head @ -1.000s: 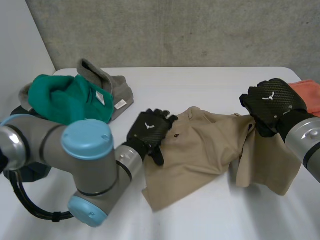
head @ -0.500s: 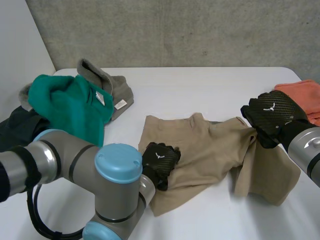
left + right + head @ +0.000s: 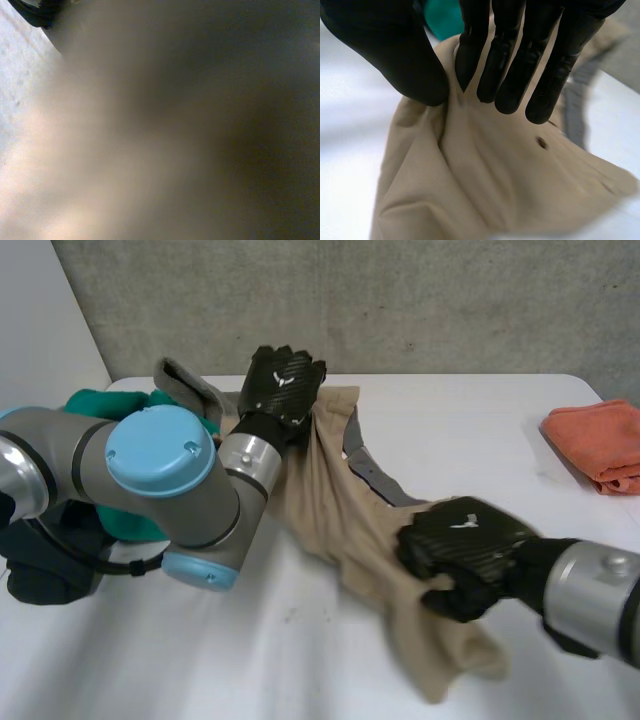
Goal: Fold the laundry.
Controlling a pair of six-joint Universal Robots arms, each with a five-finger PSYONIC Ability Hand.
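Note:
A beige garment [image 3: 322, 480] hangs stretched between my two hands above the white table [image 3: 450, 410]. My left hand [image 3: 283, 380] is raised at the far side, fingers curled on the garment's upper edge. In the left wrist view the beige cloth [image 3: 150, 150] lies right under the palm. Nearer, my right hand [image 3: 460, 555] is shut on the garment's lower part, with a tail of cloth trailing onto the table below it. In the right wrist view my right hand [image 3: 520, 50] pinches a fold of the beige cloth [image 3: 495, 180] between thumb and fingers.
A pile of laundry sits at the left behind my left arm: a green piece [image 3: 90, 402], a grey one [image 3: 185, 380] and a dark one [image 3: 40, 565]. A folded orange cloth [image 3: 600, 440] lies at the table's right edge.
My left hand closed on the garment's near-left edge and lifted it up and away toward the table's far side. My right hand carried its end from the far right toward the near middle.

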